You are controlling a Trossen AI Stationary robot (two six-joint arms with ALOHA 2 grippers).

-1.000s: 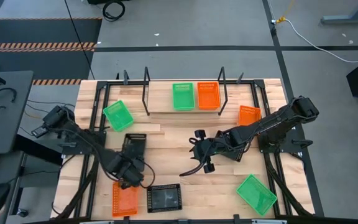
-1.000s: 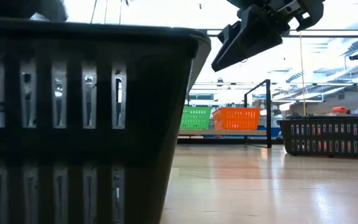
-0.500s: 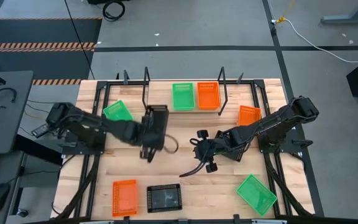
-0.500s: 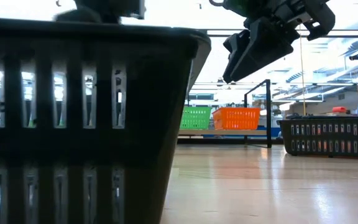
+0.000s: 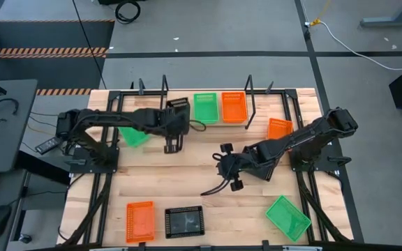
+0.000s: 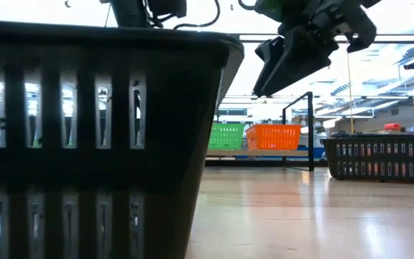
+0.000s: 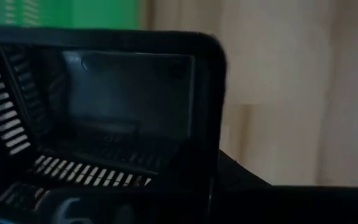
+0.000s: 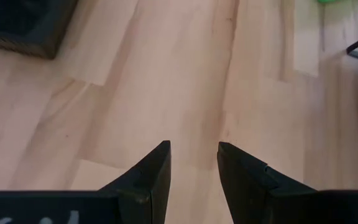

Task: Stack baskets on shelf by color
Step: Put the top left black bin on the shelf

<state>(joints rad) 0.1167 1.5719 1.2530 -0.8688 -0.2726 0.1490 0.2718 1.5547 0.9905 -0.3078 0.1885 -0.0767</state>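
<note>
My left gripper point(image 5: 175, 131) is shut on a black basket point(image 5: 178, 111) and holds it in the air at the left end of the shelf point(image 5: 215, 124). That basket fills the left wrist view point(image 7: 104, 106). A green basket point(image 5: 205, 107) and an orange basket point(image 5: 233, 107) stand side by side on the shelf board. My right gripper point(image 8: 193, 155) hangs open over bare wood at mid-table point(image 5: 220, 162), with nothing between its fingers. My left gripper has the black basket by the end nearest the arm point(image 5: 176, 124), coming at it slanting down from the table's left. The basket itself hides the fingers, so the kind of hold does not show. The basket is lifted clear of the table and reaches toward the shelf.
Loose baskets lie around the table: green point(image 5: 132, 132) under my left arm, orange point(image 5: 279, 129) at the right, green point(image 5: 288, 217) near right, orange point(image 5: 139, 222) and black point(image 5: 184, 222) at the near edge. Black upright rods point(image 5: 164, 104) frame the shelf.
My left gripper has swung from the near left of the table toward the far edge and the shelf, rising a little and turning, and has carried the black basket with it, clear of the table. My right arm has kept still.
</note>
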